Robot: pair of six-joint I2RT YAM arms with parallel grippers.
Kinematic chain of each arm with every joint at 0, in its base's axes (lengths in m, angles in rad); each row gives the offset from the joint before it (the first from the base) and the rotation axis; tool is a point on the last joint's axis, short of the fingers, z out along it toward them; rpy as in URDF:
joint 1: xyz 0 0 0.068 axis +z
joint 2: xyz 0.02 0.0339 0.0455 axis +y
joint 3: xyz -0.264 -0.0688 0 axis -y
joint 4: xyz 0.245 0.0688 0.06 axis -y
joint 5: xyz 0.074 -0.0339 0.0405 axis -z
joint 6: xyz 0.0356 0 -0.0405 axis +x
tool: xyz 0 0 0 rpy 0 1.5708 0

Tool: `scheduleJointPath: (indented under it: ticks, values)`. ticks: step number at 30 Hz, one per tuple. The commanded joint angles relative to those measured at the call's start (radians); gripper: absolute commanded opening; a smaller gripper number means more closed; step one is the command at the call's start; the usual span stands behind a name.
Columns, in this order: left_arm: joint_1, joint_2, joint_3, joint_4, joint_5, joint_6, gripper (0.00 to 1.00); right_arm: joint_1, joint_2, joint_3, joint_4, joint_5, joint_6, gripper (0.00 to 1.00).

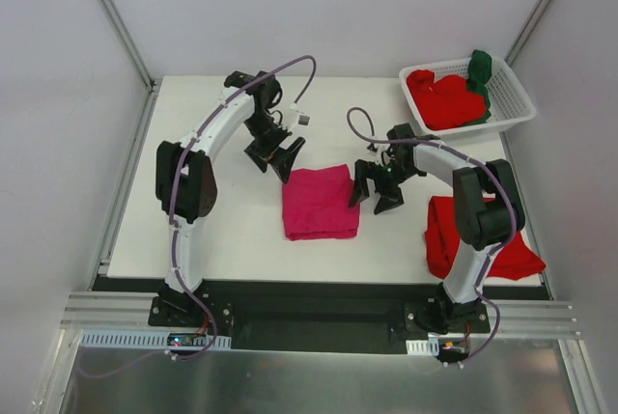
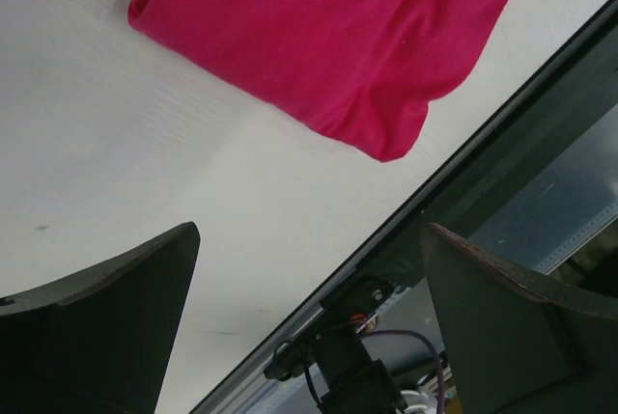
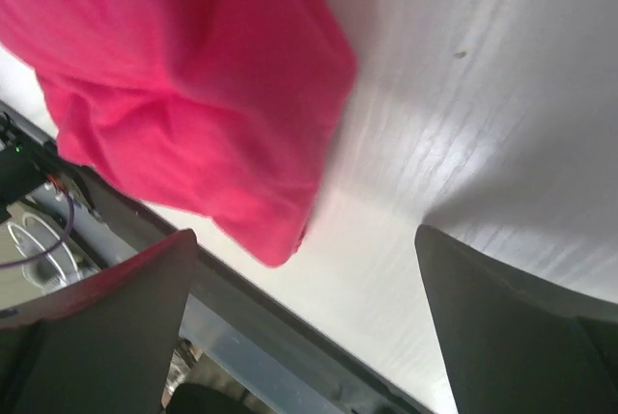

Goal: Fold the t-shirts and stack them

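A folded magenta-pink t-shirt [image 1: 320, 202] lies flat in the middle of the white table [image 1: 232, 231]; it also fills the top of the left wrist view [image 2: 328, 28] and the upper left of the right wrist view [image 3: 183, 86]. My left gripper [image 1: 275, 155] hovers open just behind its far left corner, nothing between the fingers [image 2: 106, 327]. My right gripper [image 1: 377, 190] stands open beside its right edge, also empty. A crumpled red t-shirt [image 1: 507, 250] lies at the front right by the right arm's base. More red shirts [image 1: 444, 100] and a dark green one [image 1: 480, 71] sit in the basket.
The white slotted basket [image 1: 517, 96] stands at the table's back right corner. Grey walls with metal frame posts enclose the table. A black rail [image 1: 319, 298] runs along the near edge, where both arm bases are bolted.
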Motion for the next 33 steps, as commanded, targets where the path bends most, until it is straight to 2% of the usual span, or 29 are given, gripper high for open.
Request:
scheduleJointPath:
  ticks: [1, 8, 15, 23, 27, 33]
  values:
    - [-0.048, 0.083, 0.092, -0.058, 0.019, -0.041, 0.99, -0.013, -0.041, -0.07, 0.131, -0.041, 0.087, 1.0]
    - [-0.098, 0.155, 0.093, -0.011, -0.115, -0.071, 0.99, -0.028, 0.053, -0.11, 0.292, -0.207, 0.178, 1.0]
    - [-0.125, 0.209, 0.109, 0.0, -0.143, -0.068, 0.99, -0.036, 0.105, -0.111, 0.4, -0.303, 0.211, 1.0]
    - [-0.176, 0.267, 0.165, 0.022, -0.192, -0.081, 0.99, -0.042, 0.111, -0.119, 0.363, -0.297, 0.167, 1.0]
    - [-0.194, 0.308, 0.225, 0.026, -0.209, -0.087, 0.99, -0.042, 0.091, -0.11, 0.288, -0.275, 0.115, 1.0]
    - [-0.223, 0.351, 0.233, 0.029, -0.198, -0.094, 0.99, -0.039, 0.076, -0.105, 0.207, -0.226, 0.061, 1.0]
